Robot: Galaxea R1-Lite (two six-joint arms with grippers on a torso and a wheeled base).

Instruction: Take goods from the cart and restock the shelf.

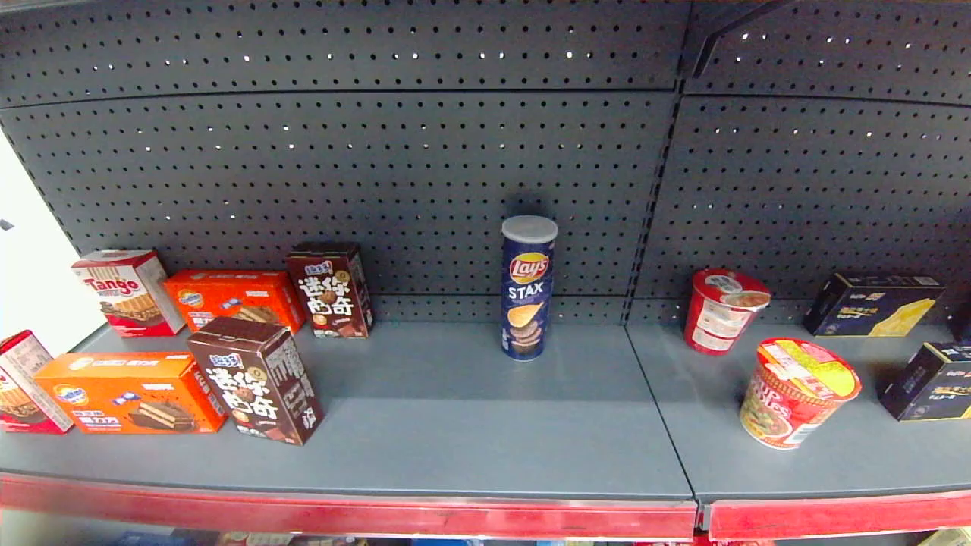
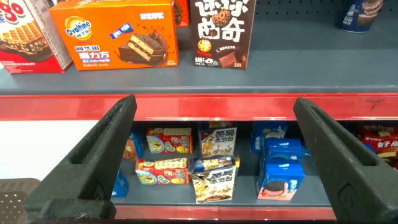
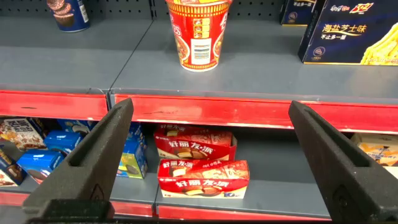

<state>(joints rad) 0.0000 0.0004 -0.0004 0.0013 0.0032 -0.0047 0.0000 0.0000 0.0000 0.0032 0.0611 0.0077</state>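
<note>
Your blue chip can (image 1: 529, 288) stands mid-frame, logo facing you; left gripper (image 2: 214, 102) and right gripper (image 3: 211, 104) both gape wide, empty.

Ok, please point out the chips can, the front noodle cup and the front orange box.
chips can (image 1: 529, 292), head view, blue side.
front noodle cup (image 1: 787, 407), head view, side wall.
front orange box (image 1: 129, 396), head view, front face.
</note>
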